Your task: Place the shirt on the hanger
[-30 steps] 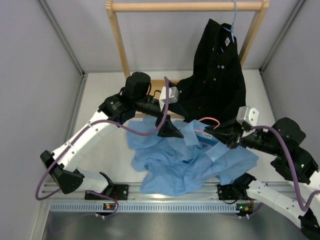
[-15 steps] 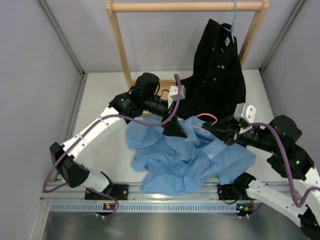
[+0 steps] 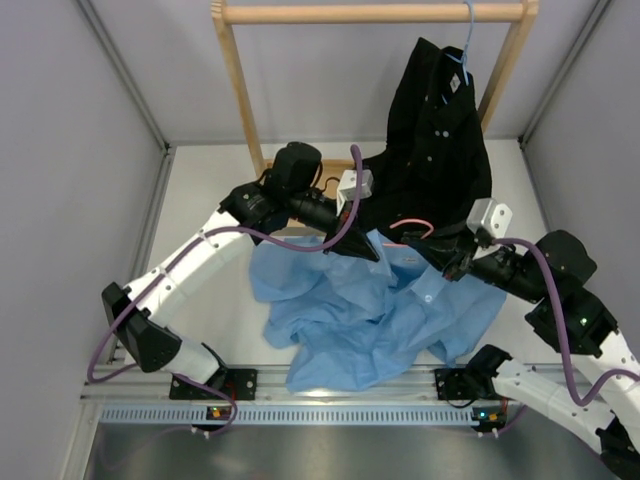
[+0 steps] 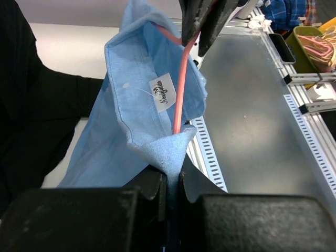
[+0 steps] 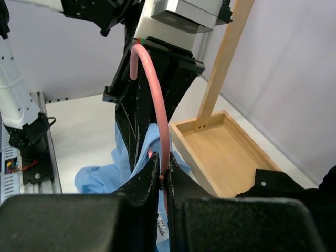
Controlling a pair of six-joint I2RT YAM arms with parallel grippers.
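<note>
Top external view: the shirt (image 3: pixel 370 325) lies crumpled on the table (image 3: pixel 200 230) btw the two arms, its collar end lifted toward the back, where both grippers meet. The left gripper (image 3: pixel 352 246) has its jaws closed tight on a fold at the collar edge (left wrist cam shows blue cloth pinched right btw the fingers, w/ the white neck label (image 4: pixel 163 93) just above). The right gripper (image 3: pixel 441 256) is clamped on the hanger (image 3: pixel 412 222). Right wrist cam shows the pink wire rising from btw its fingers and curving over at the top, just in front of the left gripper. In the left wrist view the wire runs down inside the open collar, past the label, to the pinched fold. Behind them a black shirt (image 3: pixel 437 150) hangs from a pale blue hanger (image 3: pixel 467 40) on the wooden rack (image 3: pixel 370 12), its lower part reaching down near the grippers. A wooden tray (image 5: pixel 223 144) sits at the rack's foot.
</note>
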